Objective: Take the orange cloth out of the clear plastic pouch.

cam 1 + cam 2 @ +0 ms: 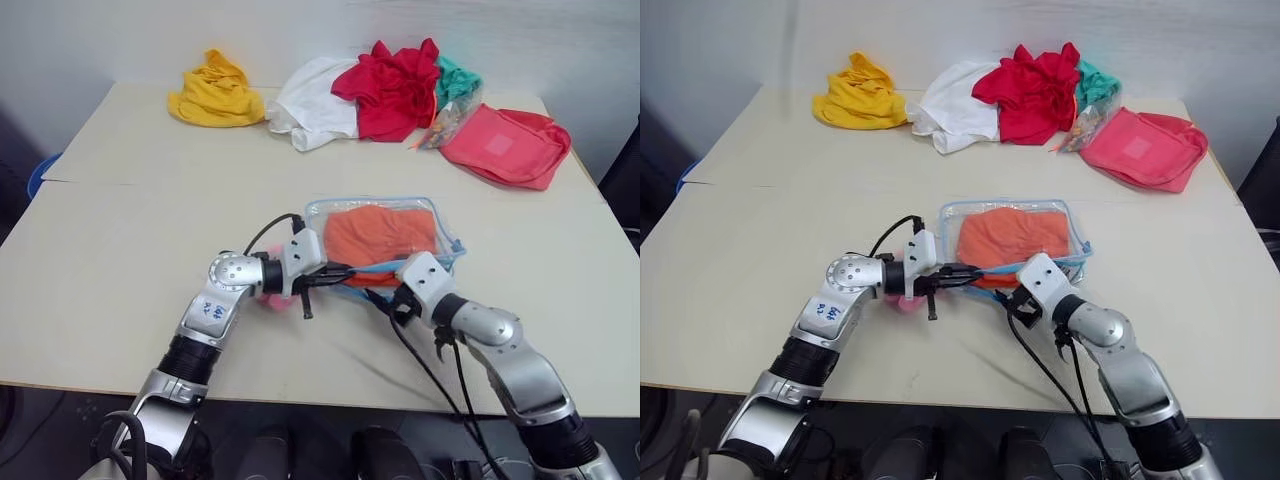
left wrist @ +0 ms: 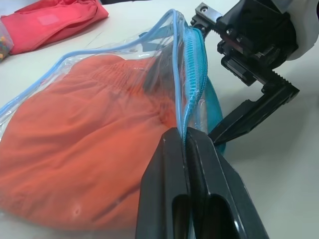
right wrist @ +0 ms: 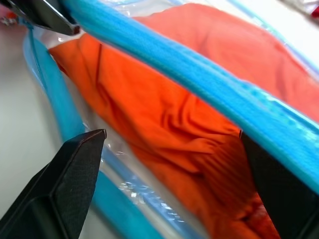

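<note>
Wrinkled orange cloth inside clear pouch. L gripper clamps pouch's zipper edge; R gripper spread wide at the mouth, apparently not touching cloth.

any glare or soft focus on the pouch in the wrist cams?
Left wrist view: clear plastic pouch shows pale sheen, orange cloth readable, left gripper sharp. Right wrist view: right gripper's fingers soft-edged, small glints on the plastic.

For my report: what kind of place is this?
Probably a lab or test room, not a home: a plain pale table against a bare wall, with loose clothes laid out like practice items.
</note>
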